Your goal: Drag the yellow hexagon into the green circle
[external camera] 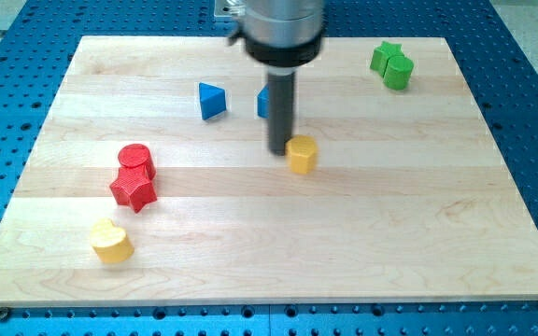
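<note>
The yellow hexagon point(302, 154) sits near the middle of the wooden board point(269, 271). My tip point(279, 151) stands right at the hexagon's left side, touching or nearly touching it. The green circle point(400, 72) is at the view's top right, pressed against a green star point(384, 56) on its upper left. The rod hides most of a blue cube point(263, 101) behind it.
A blue triangle point(211, 100) lies at the top centre-left. A red circle point(135, 161) and a red star point(132, 190) touch at the left. A yellow heart point(111, 241) lies at the bottom left.
</note>
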`<state>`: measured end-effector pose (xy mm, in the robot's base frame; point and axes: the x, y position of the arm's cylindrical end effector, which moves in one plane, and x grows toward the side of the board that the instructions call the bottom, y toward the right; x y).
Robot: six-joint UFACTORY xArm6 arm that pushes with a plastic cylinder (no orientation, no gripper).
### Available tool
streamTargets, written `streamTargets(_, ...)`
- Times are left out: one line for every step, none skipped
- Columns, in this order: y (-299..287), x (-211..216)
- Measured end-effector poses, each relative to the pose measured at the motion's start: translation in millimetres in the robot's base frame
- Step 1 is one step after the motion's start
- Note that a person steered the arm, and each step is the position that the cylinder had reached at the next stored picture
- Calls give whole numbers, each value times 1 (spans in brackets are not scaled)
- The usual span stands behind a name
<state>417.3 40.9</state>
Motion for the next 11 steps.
streamTargets(28,-5)
streamTargets(-13,14)
streamTargets(-43,24)
streamTargets(-44,52)
streamTargets(3,66)
streamTargets(55,12)
streamTargets(90,-26)
streamTargets(90,-50)
streamTargets(80,-35)
streamTargets(44,-1)
streamTargets(40,3)
